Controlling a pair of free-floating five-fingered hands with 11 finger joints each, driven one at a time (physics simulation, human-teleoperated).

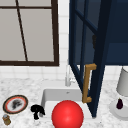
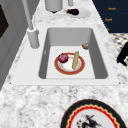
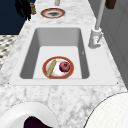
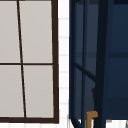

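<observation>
My left hand [image 1: 37, 110] hovers over the counter just left of the sink [image 1: 48, 94], fingers relaxed and hanging down, holding nothing. It also shows at the left side view's right edge as my left hand [image 2: 122, 55], and in the right side view as my left hand [image 3: 23, 8], beside a small brown jar [image 3: 32, 8]. In the sink, a red-rimmed plate [image 2: 80, 68] carries a dark red round fruit [image 2: 63, 57] and a tan stick [image 2: 75, 60]. A small brown lump [image 2: 85, 46] lies beside that plate. A big red ball [image 1: 67, 115] covers the sink's front.
A patterned plate [image 1: 15, 104] and the jar [image 1: 6, 119] lie on the left counter. The blue glass cabinet door [image 1: 100, 62] stands open over the sink, its wooden handle [image 1: 87, 82] facing me. At right are an aubergine [image 1: 120, 103] on a white plate [image 1: 114, 110] and a white canister [image 1: 123, 82]. The faucet [image 1: 67, 78] rises behind the sink.
</observation>
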